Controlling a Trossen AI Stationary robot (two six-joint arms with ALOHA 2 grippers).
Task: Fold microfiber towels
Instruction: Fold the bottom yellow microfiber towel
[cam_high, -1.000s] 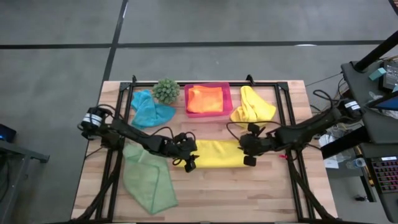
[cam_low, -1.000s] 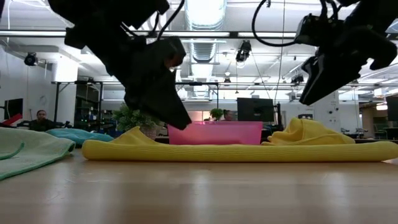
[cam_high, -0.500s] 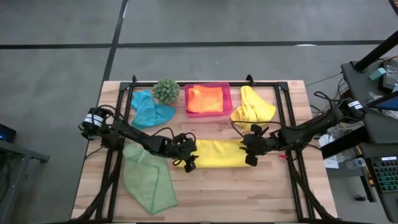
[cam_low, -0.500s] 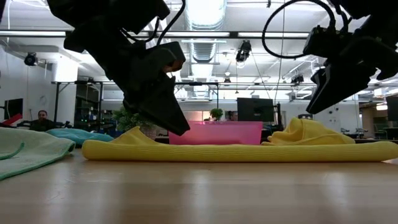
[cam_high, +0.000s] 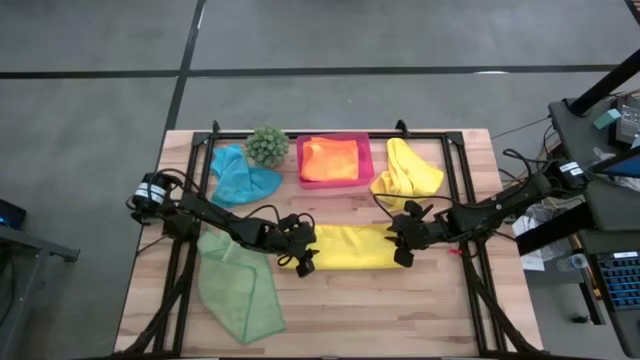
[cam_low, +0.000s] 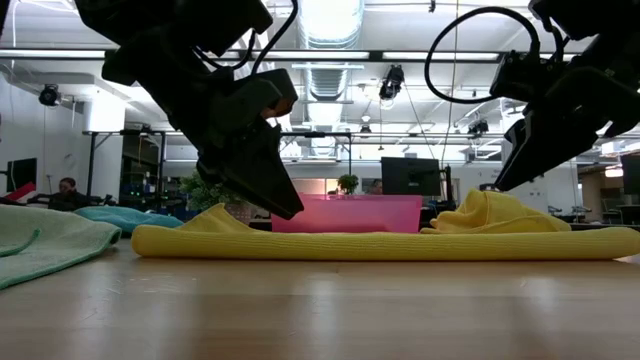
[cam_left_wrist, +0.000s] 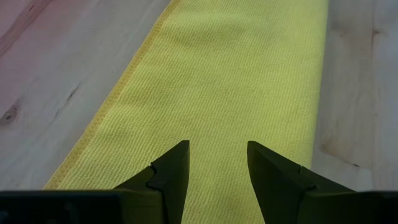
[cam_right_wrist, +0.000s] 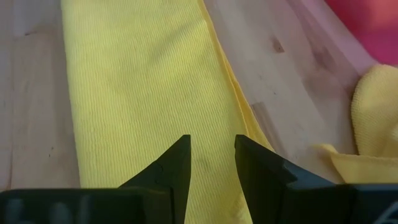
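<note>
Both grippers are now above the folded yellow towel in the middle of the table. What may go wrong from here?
1. The left gripper and right gripper are open above opposite ends of the folded yellow towel; a shallow pinch may lift only the top layer and undo the fold.
2. The crumpled yellow towel lies close behind the right end, so the right arm may snag it.

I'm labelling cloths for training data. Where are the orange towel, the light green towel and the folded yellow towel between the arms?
orange towel (cam_high: 331, 158), high view, middle of its top face.
light green towel (cam_high: 238, 288), high view, its centre.
folded yellow towel (cam_high: 352, 247), high view, bare middle of the strip.
</note>
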